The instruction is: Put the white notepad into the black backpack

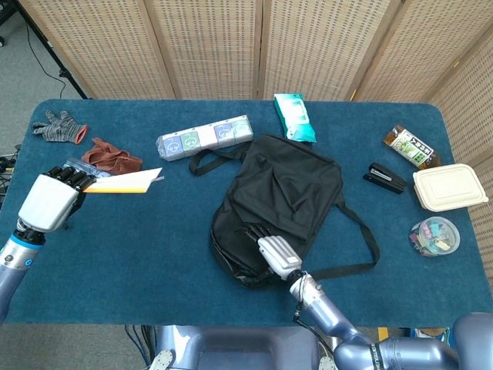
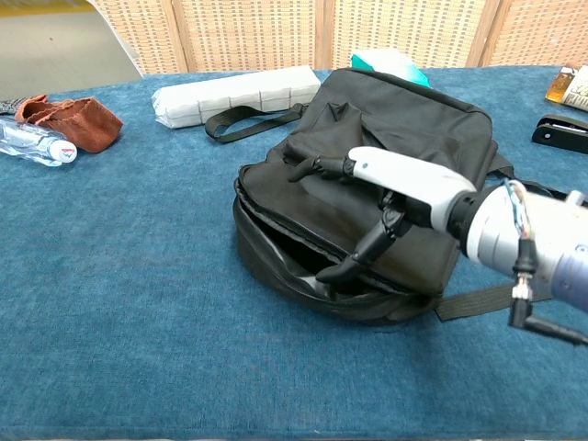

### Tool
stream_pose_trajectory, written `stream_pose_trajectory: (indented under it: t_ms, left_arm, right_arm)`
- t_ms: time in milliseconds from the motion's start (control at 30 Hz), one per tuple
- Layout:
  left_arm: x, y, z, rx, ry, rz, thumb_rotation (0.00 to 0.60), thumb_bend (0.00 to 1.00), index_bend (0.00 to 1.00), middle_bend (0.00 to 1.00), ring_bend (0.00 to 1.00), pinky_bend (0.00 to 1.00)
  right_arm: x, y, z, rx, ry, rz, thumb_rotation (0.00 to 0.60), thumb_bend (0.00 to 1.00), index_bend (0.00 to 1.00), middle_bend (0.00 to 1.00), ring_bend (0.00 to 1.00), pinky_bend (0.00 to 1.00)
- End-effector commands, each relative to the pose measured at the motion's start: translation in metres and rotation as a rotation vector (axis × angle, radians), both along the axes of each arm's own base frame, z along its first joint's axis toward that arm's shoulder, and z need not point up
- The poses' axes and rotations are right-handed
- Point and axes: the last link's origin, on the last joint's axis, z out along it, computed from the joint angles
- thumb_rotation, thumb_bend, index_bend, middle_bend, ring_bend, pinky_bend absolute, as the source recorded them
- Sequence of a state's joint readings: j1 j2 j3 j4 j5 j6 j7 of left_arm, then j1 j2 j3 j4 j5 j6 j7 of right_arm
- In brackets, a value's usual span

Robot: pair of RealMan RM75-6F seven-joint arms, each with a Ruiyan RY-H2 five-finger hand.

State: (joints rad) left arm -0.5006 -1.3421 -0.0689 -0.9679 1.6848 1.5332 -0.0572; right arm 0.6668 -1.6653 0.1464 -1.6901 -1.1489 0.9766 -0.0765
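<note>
The head view looks down from high up and sees the whole blue table [image 1: 154,231]. The chest view sits low and close, looking across it. Both show the black backpack [image 1: 285,193] — up close in the chest view.

Open blue bench [image 1: 146,231] lies between the left hand [image 1: 52,199] and the black backpack [image 1: 285,193], with nothing standing on it. The right hand [image 2: 386,188] lies across the backpack's mouth [image 2: 294,262], partly covering the opening. The strap [image 1: 212,158] and the tissue multipack [image 1: 205,137] lie just beyond.
</note>
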Motion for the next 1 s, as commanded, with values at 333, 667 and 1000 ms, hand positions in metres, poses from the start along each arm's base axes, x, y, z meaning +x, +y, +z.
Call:
stream_pose_trajectory:
  t_ms: [333, 667, 1000]
  left_arm:
    - [-0.001, -0.001, 0.000, -0.002, 0.003, -0.001, 0.600, 0.71, 0.84, 0.62, 0.51, 0.65]
    - [0.001, -0.001, -0.004, -0.010, -0.001, -0.009, 0.600, 0.71, 0.84, 0.62, 0.51, 0.65]
    - [0.001, -0.005, -0.005, -0.016, -0.016, -0.035, 0.600, 0.71, 0.85, 0.62, 0.51, 0.65]
  right_arm:
    - [-0.010, -0.004, -0.011, -0.066, 0.074, 0.033, 0.600, 0.00, 0.21, 0.19, 0.04, 0.05]
    - [-0.018, -0.006, -0.009, -0.137, 0.108, 0.023, 0.600, 0.07, 0.49, 0.56, 0.45, 0.54]
    - [-0.020, -0.007, 0.001, -0.151, 0.097, 0.006, 0.600, 0.66, 0.60, 0.66, 0.54, 0.66]
